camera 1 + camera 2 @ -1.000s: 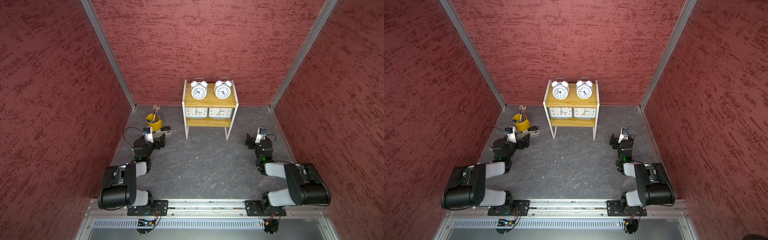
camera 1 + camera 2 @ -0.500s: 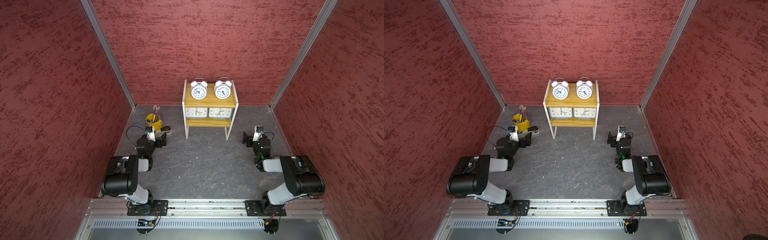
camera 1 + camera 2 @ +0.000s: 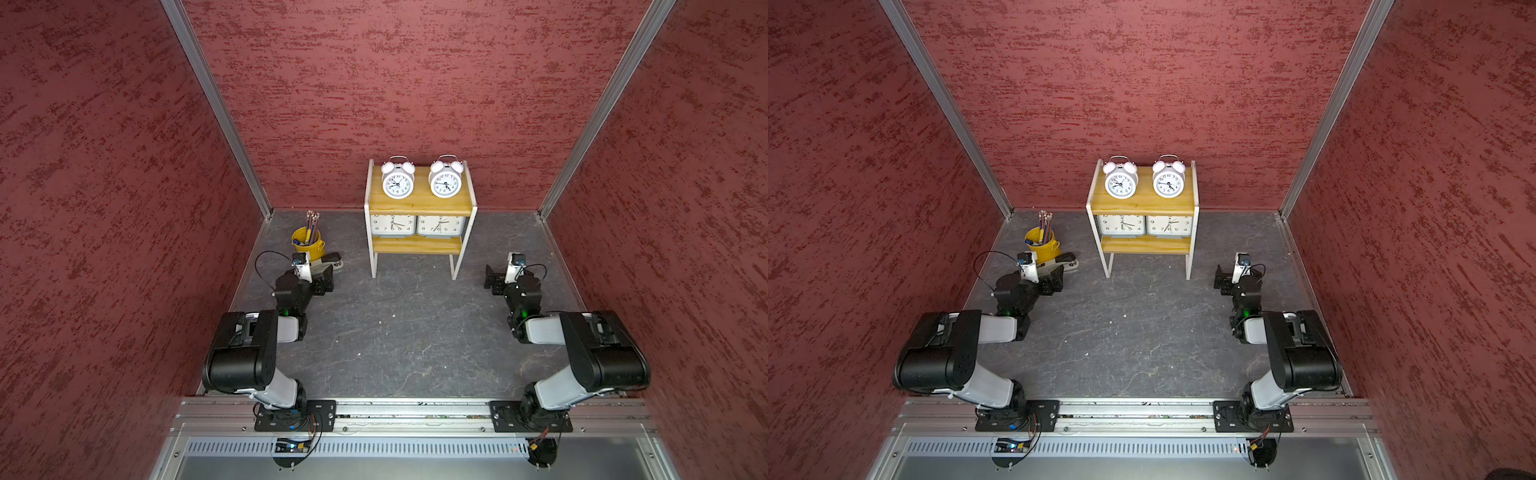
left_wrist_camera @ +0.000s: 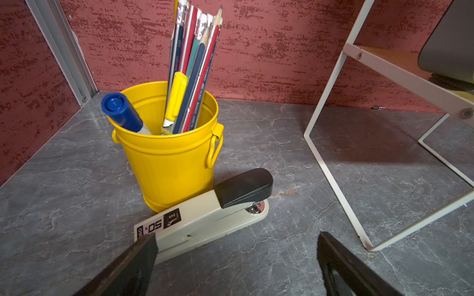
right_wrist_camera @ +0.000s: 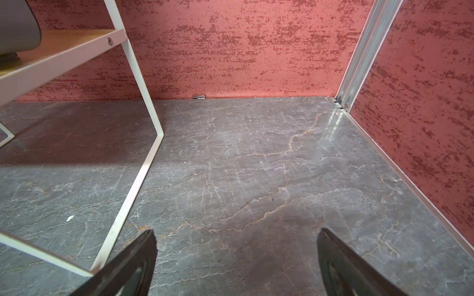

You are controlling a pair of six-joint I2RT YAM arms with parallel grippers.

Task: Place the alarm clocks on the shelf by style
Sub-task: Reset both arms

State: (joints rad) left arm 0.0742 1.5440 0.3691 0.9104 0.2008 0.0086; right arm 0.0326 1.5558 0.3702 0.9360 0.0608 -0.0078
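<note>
L gripper (image 4: 237,237) & R gripper (image 5: 237,232) both wide open, empty.

Shelf (image 3: 419,206) at back wall. 2 white twin-bell clocks (image 3: 397,183) upright on top board; 2 grey rectangular clocks (image 3: 392,225) side by side on lower board.

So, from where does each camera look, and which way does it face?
Both top views: high behind the robot, looking down at the shelf with the alarm clocks; left arm and right arm show.
Left wrist: low, facing the pen cup and stapler; open left gripper shows.
Right wrist: low, facing the back wall; open right gripper shows.
Shared: both wrist views catch the shelf's frame.
</note>
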